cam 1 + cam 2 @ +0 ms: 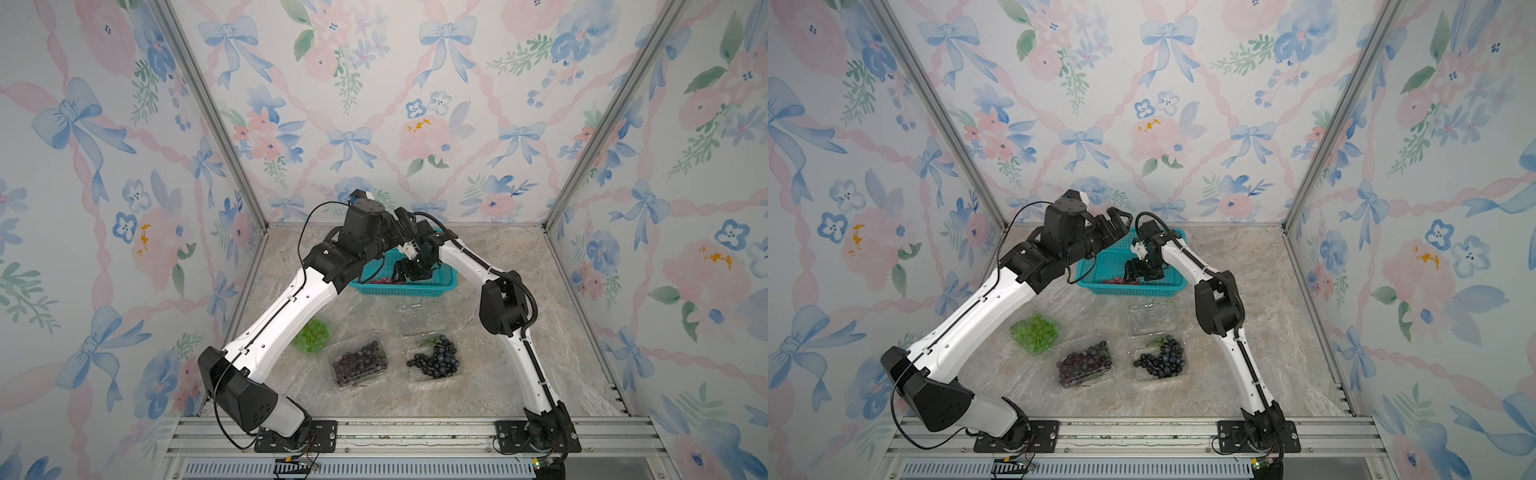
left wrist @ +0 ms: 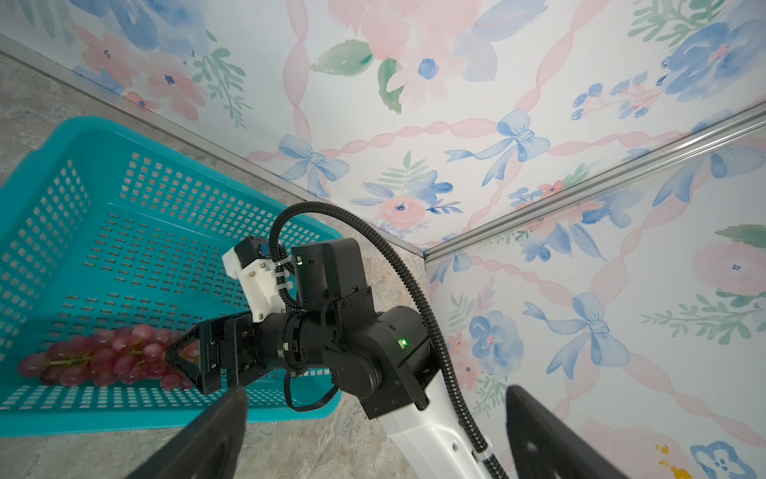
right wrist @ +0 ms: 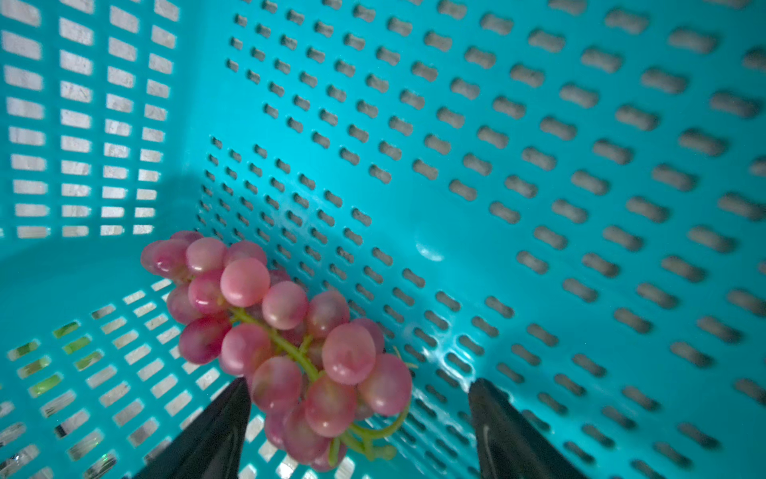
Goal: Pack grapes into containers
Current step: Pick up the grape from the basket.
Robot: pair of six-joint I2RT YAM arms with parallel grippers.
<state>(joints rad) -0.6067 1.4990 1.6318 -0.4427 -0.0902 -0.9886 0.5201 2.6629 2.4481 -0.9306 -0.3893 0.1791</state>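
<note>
Basket wall point(image 2: 124, 408) flanks red grapes point(image 2: 103, 361); their other side open.

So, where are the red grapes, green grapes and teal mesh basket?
red grapes point(image 3: 282, 309): right wrist view, middle grape.
green grapes point(image 1: 1034, 334): a top view, bunch middle.
teal mesh basket point(image 2: 103, 421): left wrist view, rim.

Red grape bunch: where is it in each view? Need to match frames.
In a top view: red grapes inside the teal basket, at its near wall.
In a top view: same spot.
Left wrist: on the basket floor, along a wall.
Right wrist: close up, against a basket wall.
Shared landmark: the teal basket.
</note>
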